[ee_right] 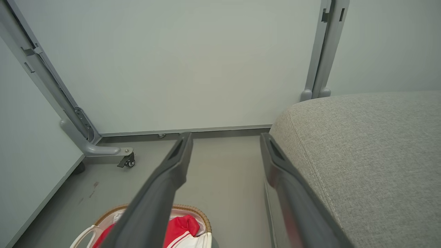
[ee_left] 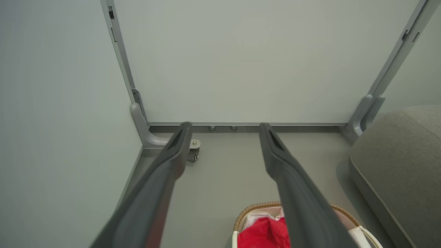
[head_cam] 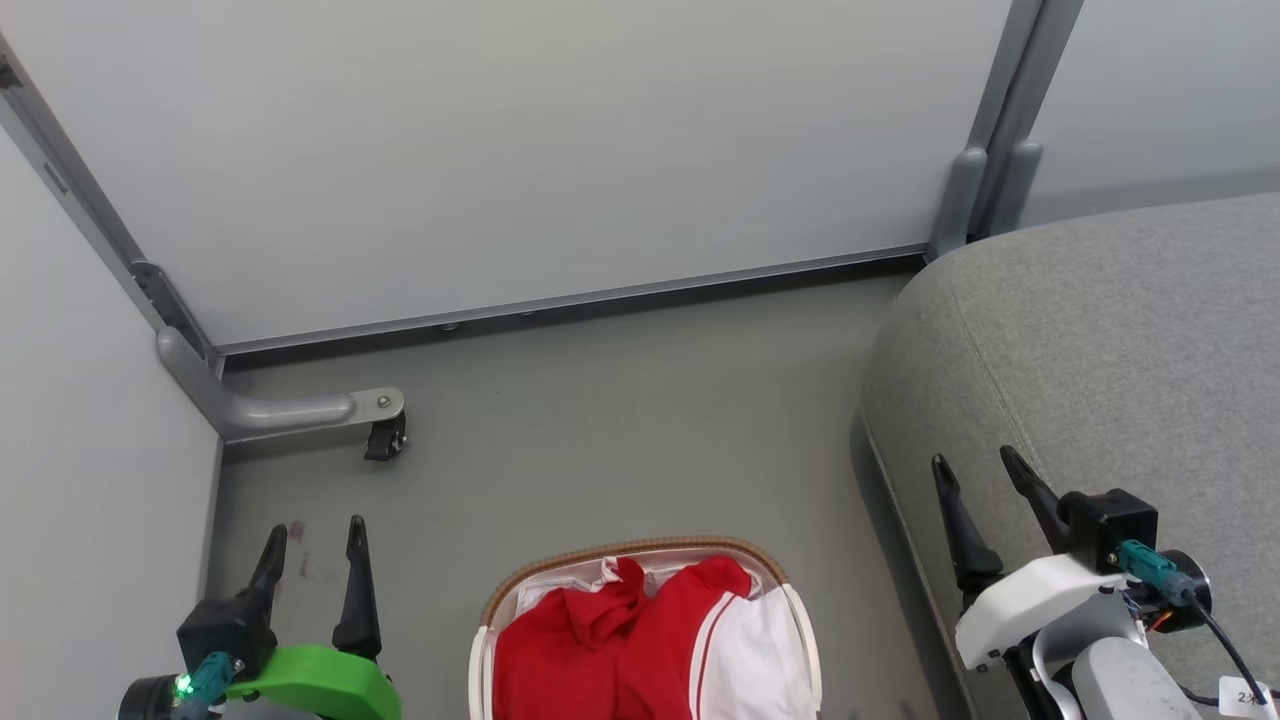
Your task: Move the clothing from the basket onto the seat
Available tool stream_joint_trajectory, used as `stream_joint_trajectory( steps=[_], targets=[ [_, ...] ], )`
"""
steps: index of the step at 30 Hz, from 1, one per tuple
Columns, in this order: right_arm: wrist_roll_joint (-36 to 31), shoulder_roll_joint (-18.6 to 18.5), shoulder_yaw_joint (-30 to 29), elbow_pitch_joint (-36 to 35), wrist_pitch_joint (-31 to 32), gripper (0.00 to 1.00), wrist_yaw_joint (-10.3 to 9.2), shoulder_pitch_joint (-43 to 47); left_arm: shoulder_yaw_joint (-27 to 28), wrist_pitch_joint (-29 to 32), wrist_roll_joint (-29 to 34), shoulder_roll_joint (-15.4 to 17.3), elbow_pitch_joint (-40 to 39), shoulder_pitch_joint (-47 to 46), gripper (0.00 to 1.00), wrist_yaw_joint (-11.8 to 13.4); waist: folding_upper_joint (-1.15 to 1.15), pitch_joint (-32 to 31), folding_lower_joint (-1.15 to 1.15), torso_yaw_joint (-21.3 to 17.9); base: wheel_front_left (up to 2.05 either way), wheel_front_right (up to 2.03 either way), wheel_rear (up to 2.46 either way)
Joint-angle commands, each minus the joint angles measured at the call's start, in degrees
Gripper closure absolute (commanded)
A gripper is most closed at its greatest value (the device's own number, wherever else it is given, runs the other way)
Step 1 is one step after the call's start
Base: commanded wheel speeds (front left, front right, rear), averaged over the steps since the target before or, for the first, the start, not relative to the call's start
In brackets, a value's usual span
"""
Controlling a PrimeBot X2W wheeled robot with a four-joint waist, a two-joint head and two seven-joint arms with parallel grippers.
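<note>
A smooth grey floor spreads across the middle of the head view, closed off along the top by pale partition panels in grey metal frames. A small black caster sits at centre left. At bottom centre the oval white plastic basket with a brown woven rim stands on the floor, with the bright red clothing heaped inside. The white fabric beside it may be a garment panel or a liner. The large grey woven seat occupies the right. The left gripper, lower left, and the right gripper, lower right, both have their fingers spread apart and empty.
</note>
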Motion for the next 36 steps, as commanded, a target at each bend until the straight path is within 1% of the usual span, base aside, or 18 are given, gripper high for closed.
stream_joint_trajectory(
  steps=[1, 8, 14, 21, 24, 30, 36],
  targets=[
    [-1.35, -0.17, 0.11, 0.11, -0.48, 0.0, 0.02, 0.22, 0.32, -0.53, 1.66, -0.06, -0.24, 0.72, 0.0, -0.24, 0.0, 0.04, 0.0, -0.1, 0.0, 0.0, 0.0],
    [-4.49, -0.32, 0.69, 0.29, -1.29, 0.0, 0.02, -0.74, 0.58, -1.28, 4.41, -0.62, -0.58, 0.72, 0.0, -0.68, 0.0, 0.7, 0.0, -0.73, 0.0, 0.0, 0.0],
    [-7.25, -0.32, 1.23, -0.53, -1.82, 0.0, 0.02, -1.56, -0.07, -1.9, 6.53, -1.01, -0.22, -0.1, 0.0, -1.28, 0.0, 3.04, 0.0, -1.64, 0.0, 0.0, 0.0],
    [-10.42, 0.23, 1.06, -3.11, -2.55, 0.0, 0.0, -5.01, -1.87, -2.63, 9.3, -1.12, 0.68, -4.54, 0.0, -1.91, 0.0, 10.76, 0.0, -3.37, 0.0, 0.0, 0.0],
    [-10.95, 0.62, 0.61, -4.28, -2.66, 0.0, 0.0, -7.04, -2.8, -2.65, 9.45, -1.0, 1.29, -7.22, 0.0, -2.11, 0.0, 14.46, 0.0, -4.13, 0.0, 0.0, 0.0],
    [-11.4, 1.49, 0.33, -7.34, -2.66, 0.0, 0.0, -10.87, -6.46, -2.63, 9.34, 0.16, 2.65, -12.88, 0.0, -2.12, 0.0, 21.61, 0.0, -5.85, 0.0, 0.0, 0.0],
    [-11.29, 1.89, 0.77, -10.15, -2.66, 0.0, 0.0, -13.78, -10.86, -2.63, 8.2, 2.23, 5.08, -17.84, 0.0, -2.14, 0.0, 27.4, 0.0, -7.44, 0.0, 0.0, 0.0]
  ],
)
